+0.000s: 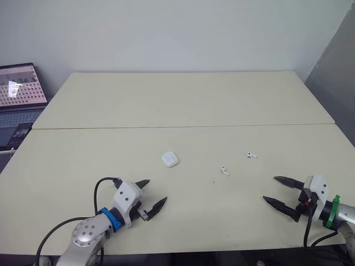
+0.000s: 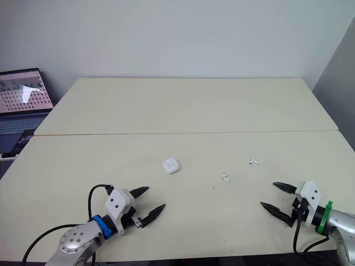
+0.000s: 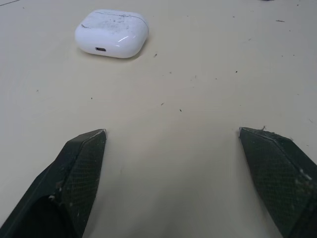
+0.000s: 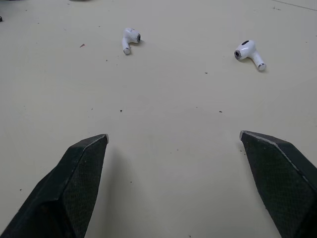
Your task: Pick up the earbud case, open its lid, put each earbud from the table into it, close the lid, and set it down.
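Lying on cream tabletop: earbud case (laptop off left), pale wall behind.

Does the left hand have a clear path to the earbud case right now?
Probably yes: the left hand is open, the earbud case lies ahead of it, and only bare table sits between them.

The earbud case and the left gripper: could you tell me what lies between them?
Only bare cream tabletop separates the left gripper from the white rounded plastic earbud case, seen in left wrist view.
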### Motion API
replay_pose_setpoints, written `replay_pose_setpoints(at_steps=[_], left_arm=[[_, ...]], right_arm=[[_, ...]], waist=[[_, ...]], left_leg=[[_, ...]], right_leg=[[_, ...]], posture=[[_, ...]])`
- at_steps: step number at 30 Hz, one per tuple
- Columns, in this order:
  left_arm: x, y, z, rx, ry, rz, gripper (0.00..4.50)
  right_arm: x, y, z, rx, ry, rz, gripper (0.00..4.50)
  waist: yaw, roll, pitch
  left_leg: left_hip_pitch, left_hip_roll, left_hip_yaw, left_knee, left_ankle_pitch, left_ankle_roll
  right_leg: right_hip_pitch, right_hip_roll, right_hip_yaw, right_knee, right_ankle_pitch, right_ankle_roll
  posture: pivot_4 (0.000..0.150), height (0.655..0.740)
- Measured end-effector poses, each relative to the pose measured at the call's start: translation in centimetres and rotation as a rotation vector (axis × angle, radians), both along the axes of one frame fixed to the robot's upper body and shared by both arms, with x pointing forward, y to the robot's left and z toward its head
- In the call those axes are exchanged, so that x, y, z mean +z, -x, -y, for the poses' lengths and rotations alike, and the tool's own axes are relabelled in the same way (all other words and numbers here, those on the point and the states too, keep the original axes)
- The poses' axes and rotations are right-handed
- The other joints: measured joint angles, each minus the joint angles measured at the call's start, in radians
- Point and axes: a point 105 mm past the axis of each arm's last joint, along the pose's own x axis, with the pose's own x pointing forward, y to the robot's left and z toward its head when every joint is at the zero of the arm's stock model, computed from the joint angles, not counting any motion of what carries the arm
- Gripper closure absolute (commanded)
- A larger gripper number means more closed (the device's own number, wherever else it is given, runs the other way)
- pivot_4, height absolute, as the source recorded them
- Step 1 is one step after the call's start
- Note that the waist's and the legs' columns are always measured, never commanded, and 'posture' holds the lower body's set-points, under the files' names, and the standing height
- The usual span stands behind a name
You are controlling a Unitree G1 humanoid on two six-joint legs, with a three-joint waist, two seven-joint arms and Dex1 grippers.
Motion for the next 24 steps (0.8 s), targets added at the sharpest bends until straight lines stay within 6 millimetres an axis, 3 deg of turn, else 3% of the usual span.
replay_pose_setpoints(at_steps=[15, 24], left_arm=[[0.4, -1.0, -0.1, -0.028, 0.006, 0.013, 0.00], [1.3, -2.0, 0.8, -0.055, 0.079, 0.033, 0.00]], right_arm=[[-0.1, 0.3, -0.2, 0.018, -0.001, -0.001, 0.03], [0.6, 1.3, -1.4, 0.046, -0.006, 0.012, 0.03]], waist=[[0.000, 0.000, 0.000], [0.001, 0.000, 0.000]], left_leg=[[0.000, 0.000, 0.000, 0.000, 0.000, 0.000], [0.000, 0.000, -0.001, 0.000, 0.000, 0.000]], right_leg=[[0.000, 0.000, 0.000, 0.000, 0.000, 0.000], [0.000, 0.000, 0.000, 0.000, 0.000, 0.000]], posture=[[0.150, 0.7400], [0.150, 0.7400]])
